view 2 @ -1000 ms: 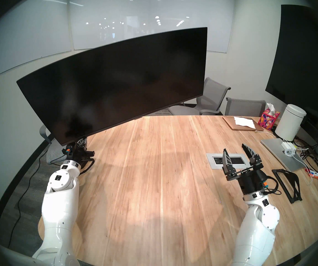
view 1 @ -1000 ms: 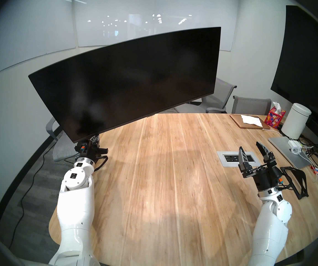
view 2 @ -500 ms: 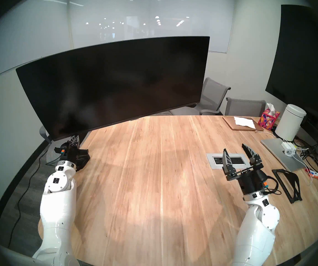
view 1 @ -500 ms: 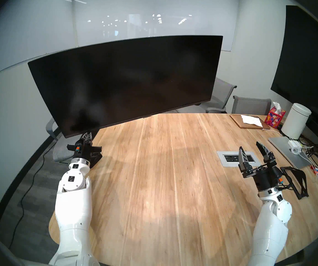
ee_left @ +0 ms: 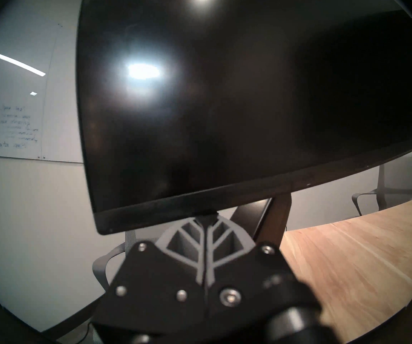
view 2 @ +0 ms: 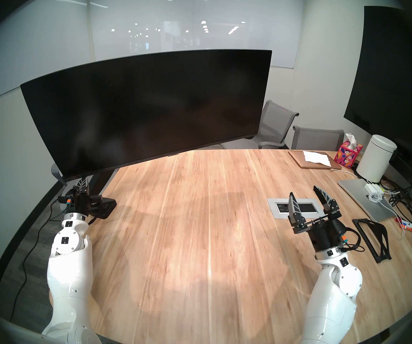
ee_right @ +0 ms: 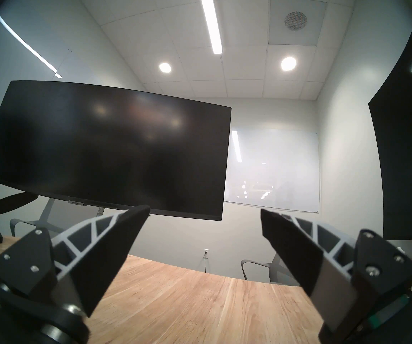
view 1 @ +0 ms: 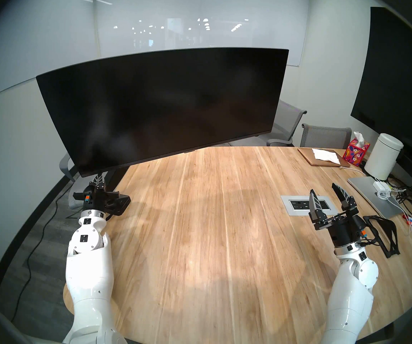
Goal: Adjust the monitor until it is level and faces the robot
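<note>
The monitor [view 1: 175,107] is a very wide curved black screen hanging over the table's far left, on a black arm mount [view 1: 119,202] clamped at the table edge. Its left end sits nearer me and lower in the head views. My left gripper [view 1: 100,178] is shut, its grey ribbed fingertips [ee_left: 206,221] pointing up against the bottom edge of the monitor [ee_left: 249,100] near the lower left corner. My right gripper [view 1: 323,188] hangs open over the table's right side, holding nothing, far from the monitor [ee_right: 108,150].
A larger flat black screen [view 1: 398,87] fills the right wall. Along the table's right edge are a board with paper [view 1: 323,157], a tissue box [view 1: 356,153], a white canister [view 1: 383,159], a laptop [view 1: 371,197], cables and a black stand [view 1: 378,234]. A power outlet [view 1: 299,204] is set into the table. Grey chairs [view 1: 324,137] stand behind.
The monitor's left end has risen and its right end dropped, so it sits much closer to level. My shut left gripper has slid left along the bottom edge. The right arm has not moved.
</note>
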### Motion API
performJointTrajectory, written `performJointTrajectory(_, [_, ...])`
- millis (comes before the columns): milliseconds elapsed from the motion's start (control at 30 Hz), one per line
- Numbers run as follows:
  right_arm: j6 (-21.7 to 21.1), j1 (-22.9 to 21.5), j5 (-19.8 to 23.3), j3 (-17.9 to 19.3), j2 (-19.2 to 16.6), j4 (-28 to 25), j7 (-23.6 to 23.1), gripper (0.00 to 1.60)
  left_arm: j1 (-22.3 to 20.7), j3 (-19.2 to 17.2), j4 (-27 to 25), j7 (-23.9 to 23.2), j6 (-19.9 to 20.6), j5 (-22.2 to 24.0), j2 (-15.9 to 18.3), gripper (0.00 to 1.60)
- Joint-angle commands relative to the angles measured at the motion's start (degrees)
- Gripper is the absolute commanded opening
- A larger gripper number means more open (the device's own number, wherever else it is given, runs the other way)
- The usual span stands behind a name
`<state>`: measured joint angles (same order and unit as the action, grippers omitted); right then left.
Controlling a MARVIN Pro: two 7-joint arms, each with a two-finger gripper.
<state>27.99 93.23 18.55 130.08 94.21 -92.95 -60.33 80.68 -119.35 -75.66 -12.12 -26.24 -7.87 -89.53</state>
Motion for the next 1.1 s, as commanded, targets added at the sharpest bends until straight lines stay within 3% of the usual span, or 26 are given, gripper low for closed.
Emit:
performJointTrajectory(0, [-0.1,-0.22,0.51,-0.08,0.04,-1.11,-0.12,1.6,-3.36,-1.42,-1.88,0.45,-2.91,1.17,2.5,0.0])
performJointTrajectory(533, [-0.03,-0.26,0.44,-0.08,0.01,-1.01,-0.1,1.6,-6.56,-0.63,-1.46,-0.4,-2.26,1.06,3.56,0.0])
performJointTrajectory(1067, [-0.08,-0.24,0.49,-0.08,0.03,-1.07,-0.11,1.6,-6.36,-0.68,-1.19,-0.53,-2.67,1.67,4.36,0.0])
